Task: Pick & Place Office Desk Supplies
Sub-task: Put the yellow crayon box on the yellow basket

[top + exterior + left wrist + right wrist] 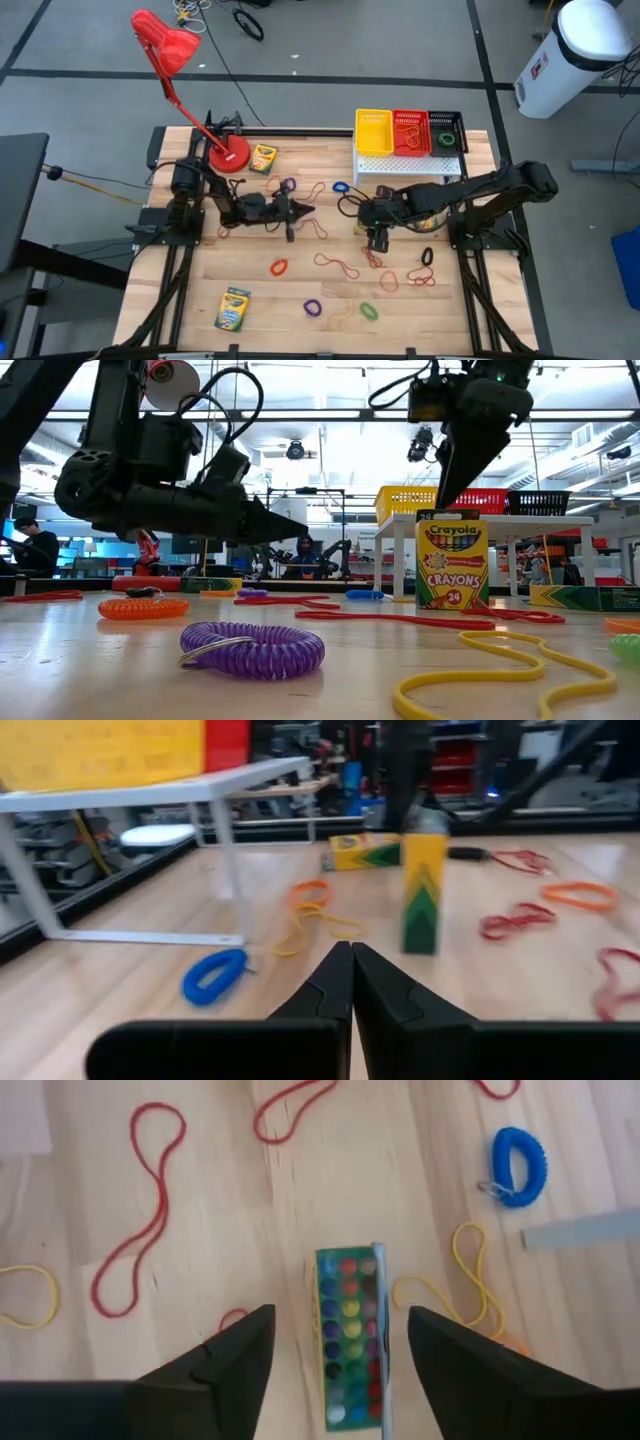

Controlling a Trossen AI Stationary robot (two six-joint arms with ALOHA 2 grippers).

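Directly below the right gripper (pixel 340 1355), whose fingers stand wide apart, a crayon box (pixel 452 559) stands upright and open-topped mid-table, likely to topple if clipped on descent, while the left gripper (pixel 350 982) hovers pinched shut and empty nearby.

1. In the high view, the upright yellow-green cardboard crayon box (pixel 381 236) is almost wholly covered by the right claw (pixel 378 240) hanging over it.
2. The contents of the small black mesh basket (pixel 446 131) are small (a green ring-shaped loop).
3. In the left wrist view, the upright crayon box (pixel 423 892) is blurred, its print unreadable, and the dark arm above it is cut off by the frame edge.
4. In the right wrist view, the open crayon box's (pixel 351 1337) lower end is just inside the frame between the spread fingers.
5. People beyond the desk (pixel 330 670) in the low view are distant, indistinct figures.
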